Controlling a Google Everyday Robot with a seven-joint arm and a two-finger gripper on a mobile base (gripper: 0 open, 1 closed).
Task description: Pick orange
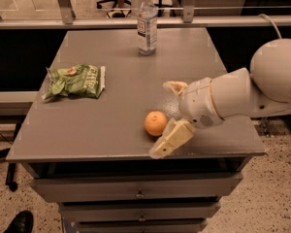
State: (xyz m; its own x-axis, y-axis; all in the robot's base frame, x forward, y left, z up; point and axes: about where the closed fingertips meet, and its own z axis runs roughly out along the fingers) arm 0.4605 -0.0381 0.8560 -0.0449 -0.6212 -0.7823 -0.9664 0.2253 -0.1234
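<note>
The orange (155, 123) sits on the grey worktop (111, 130), well apart from the water bottle (147, 22) and almost straight in front of it, near the worktop's front edge. It rests on the surface, so the pick is not yet done.

The pincer (163, 119) is at the orange, far forward of the water bottle. It is on the end of the white arm (233, 98), which reaches in from the picture's right. Its two pale fingers stand wide apart. One finger (174, 87) shows on the bottle side of the fruit. The other (172, 139) angles down past the fruit's near side towards the front edge. The orange appears to lie in the gap between them, just beside the nearer finger, though I cannot tell whether that finger touches it.

By my judgement the approach is nearly over. The fruit is bracketed but nothing is clamped. Closing on the orange and raising it off the worktop are left.

A green snack bag (75, 80) lies forward of the water bottle and off to the picture's left, well clear of the work.
</note>
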